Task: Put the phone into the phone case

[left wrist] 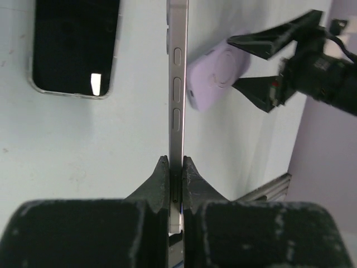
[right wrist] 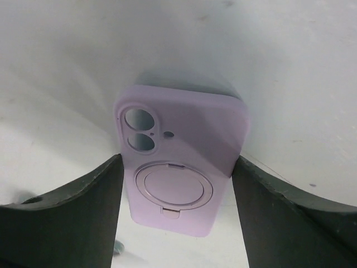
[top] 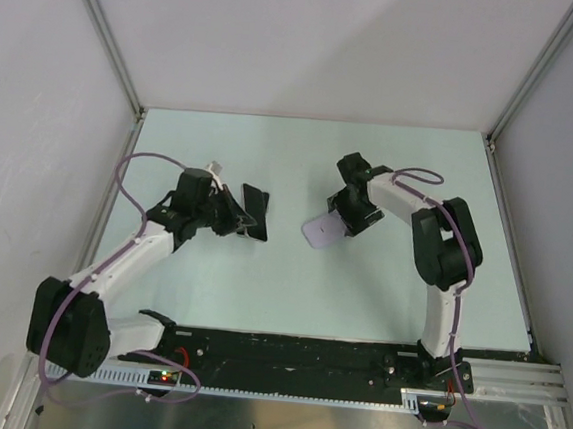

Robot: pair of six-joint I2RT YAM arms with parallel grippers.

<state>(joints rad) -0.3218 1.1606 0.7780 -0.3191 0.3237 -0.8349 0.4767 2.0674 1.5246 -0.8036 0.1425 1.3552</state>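
My left gripper (top: pixel 238 218) (left wrist: pixel 175 162) is shut on a thin silver-edged phone (left wrist: pixel 177 84) (top: pixel 257 228), held edge-on above the table and with the case off to its right. The lilac phone case (right wrist: pixel 181 156) (top: pixel 322 233) (left wrist: pixel 215 78) lies back-up on the table, its camera cut-outs and ring stand showing. My right gripper (right wrist: pixel 177 159) (top: pixel 344 220) is closed on the case's near end. Its dark fingers (right wrist: pixel 83 206) stand close against both long sides, gripping the case between them.
A second dark-screened phone (left wrist: pixel 75 47) (top: pixel 256 200) lies flat on the pale table (top: pixel 391 284), just beyond the held one. Grey walls with metal corner posts (top: pixel 106 38) enclose the table. A black rail (top: pixel 294 356) runs along the near edge.
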